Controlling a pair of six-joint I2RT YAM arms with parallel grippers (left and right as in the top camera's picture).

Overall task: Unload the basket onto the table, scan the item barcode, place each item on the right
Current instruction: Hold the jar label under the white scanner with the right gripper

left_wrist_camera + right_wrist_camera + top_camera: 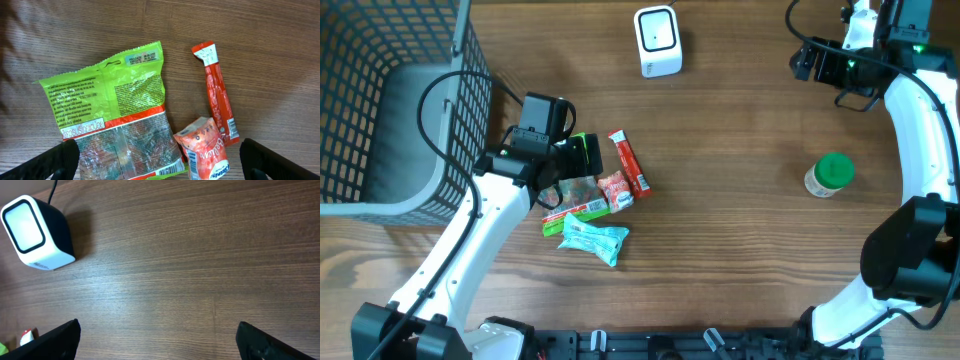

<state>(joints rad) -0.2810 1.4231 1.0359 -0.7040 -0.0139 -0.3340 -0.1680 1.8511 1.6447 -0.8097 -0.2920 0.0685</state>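
The white barcode scanner (657, 40) stands at the table's far middle and shows at the upper left of the right wrist view (34, 232). A pile of snack packs lies left of centre: a green bag (110, 110) with a barcode at its lower edge, a small orange-red pouch (205, 152), a red stick pack (217, 95) and a teal pack (595, 240). My left gripper (160, 167) hangs open above the green bag and pouch, holding nothing. My right gripper (157, 340) is open over bare wood at the far right (805, 62), empty.
A dark wire basket (380, 100) fills the far left corner, close to the left arm. A small jar with a green lid (832, 175) stands at the right, beside the right arm.
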